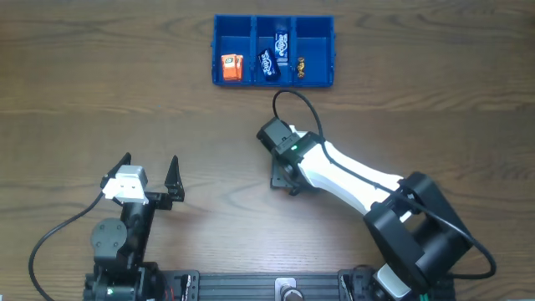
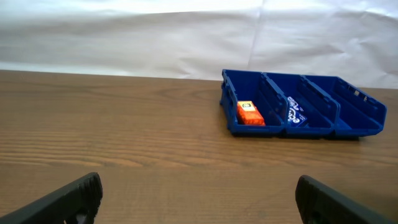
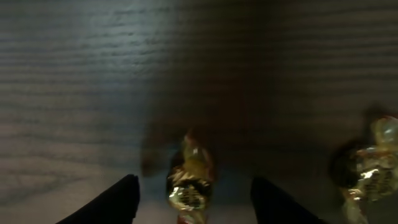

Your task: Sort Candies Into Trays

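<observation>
A blue three-compartment tray (image 1: 216, 52) sits at the far middle of the table. Its left bin holds an orange candy (image 1: 231, 68), its middle bin two blue-wrapped candies (image 1: 269, 63), its right bin a small gold candy (image 1: 301, 64). My right gripper (image 1: 284, 177) is down at the table in the centre, open, its fingers (image 3: 118, 202) on either side of a gold-wrapped candy (image 3: 189, 180). A second gold candy (image 3: 370, 165) lies close beside it. My left gripper (image 1: 150, 171) stands open near the front left, holding nothing. The tray (image 2: 298, 127) and orange candy (image 2: 250, 113) lie ahead of it.
The wooden table (image 1: 100, 100) is bare between the left arm and the tray. A black cable (image 1: 292, 99) loops above the right wrist. A white wall (image 2: 124, 31) backs the table's far edge.
</observation>
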You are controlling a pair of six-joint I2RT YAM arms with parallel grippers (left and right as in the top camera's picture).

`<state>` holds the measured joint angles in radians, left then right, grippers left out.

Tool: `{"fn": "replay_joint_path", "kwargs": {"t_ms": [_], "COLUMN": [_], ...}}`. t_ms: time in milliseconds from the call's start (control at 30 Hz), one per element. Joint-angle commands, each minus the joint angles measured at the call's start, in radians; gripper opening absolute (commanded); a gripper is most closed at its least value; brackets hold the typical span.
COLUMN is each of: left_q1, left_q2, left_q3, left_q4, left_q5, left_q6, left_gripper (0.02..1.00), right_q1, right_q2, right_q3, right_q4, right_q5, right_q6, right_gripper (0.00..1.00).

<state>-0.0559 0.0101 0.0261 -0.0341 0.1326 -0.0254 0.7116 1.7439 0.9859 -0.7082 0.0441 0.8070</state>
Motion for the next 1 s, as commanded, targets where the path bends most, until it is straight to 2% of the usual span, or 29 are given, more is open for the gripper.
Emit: {"fn": "replay_joint_path", "kwargs": {"t_ms": [33, 200, 233, 433, 533, 700, 833, 1000], "left_q1": [0.004, 0.004, 0.004, 0.004, 0.004, 0.004, 0.004, 0.004], "left_q2": [-0.006, -0.006, -0.006, -0.006, -0.006, -0.006, -0.006, -0.006], "left_q3": [-0.021, -0.021, -0.021, -0.021, -0.021, -0.021, -0.021, -0.021], "left_q4": [-0.032, -0.032, -0.032, -0.032, -0.032, -0.032, -0.032, -0.032], "left_q5": [0.018, 0.018, 0.018, 0.018, 0.018, 0.018, 0.018, 0.018], "left_q6": [0.003, 0.003, 0.003, 0.003, 0.003, 0.003, 0.003, 0.003], "left_gripper": [0.998, 0.998, 0.998, 0.998, 0.998, 0.998, 0.996, 0.998], "right_q1": [0.009, 0.009, 0.009, 0.007, -0.025, -0.163, -0.298, -0.354], "right_q2": [0.043, 0.049, 0.049, 0.034, -0.052, -0.089, 0.053, 0.303], "right_q3": [-0.004, -0.003, -0.003, 0.007, 0.081, 0.399, 0.714, 0.977], "right_q4": [0.013, 0.024, 0.024, 0.019, -0.054, -0.265, -0.312, -0.308], "right_q5": [0.005, 0.005, 0.005, -0.003, 0.005, 0.071, 0.117, 0.156], "right_q6": [0.005, 0.005, 0.006, 0.008, -0.047, -0.19, -0.332, -0.45], "right_gripper": [0.54, 0.349, 0.281, 0.18, 0.167, 0.167, 0.191, 0.209]}}
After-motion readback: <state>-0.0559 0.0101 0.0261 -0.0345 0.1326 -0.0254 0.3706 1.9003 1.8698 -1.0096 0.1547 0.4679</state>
